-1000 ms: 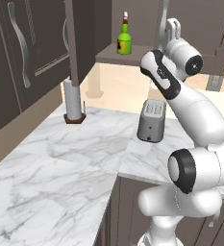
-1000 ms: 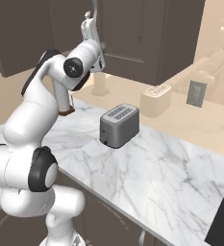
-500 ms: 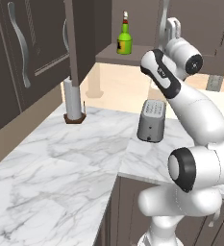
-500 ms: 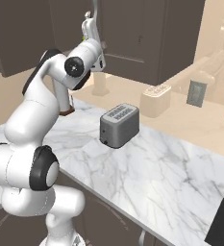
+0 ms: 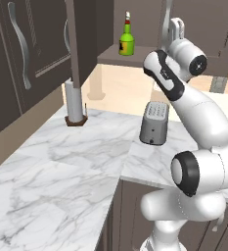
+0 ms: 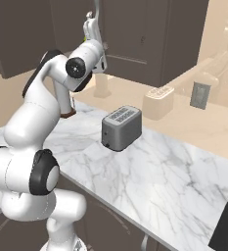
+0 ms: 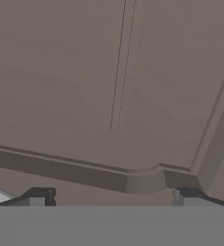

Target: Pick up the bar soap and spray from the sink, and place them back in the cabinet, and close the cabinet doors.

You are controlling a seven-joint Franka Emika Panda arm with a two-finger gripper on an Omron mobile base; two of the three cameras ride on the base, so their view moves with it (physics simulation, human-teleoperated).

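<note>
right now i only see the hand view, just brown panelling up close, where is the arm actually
Observer: The end effector is raised high, right of the cabinet shelf and next to a curved silver handle.
Operator: is the spray put away
Observer: Yes, the spray stands upright on that shelf, left of the end effector.
Operator: and the other door
Observer: The left cabinet door stands swung out over the counter, open.
</note>
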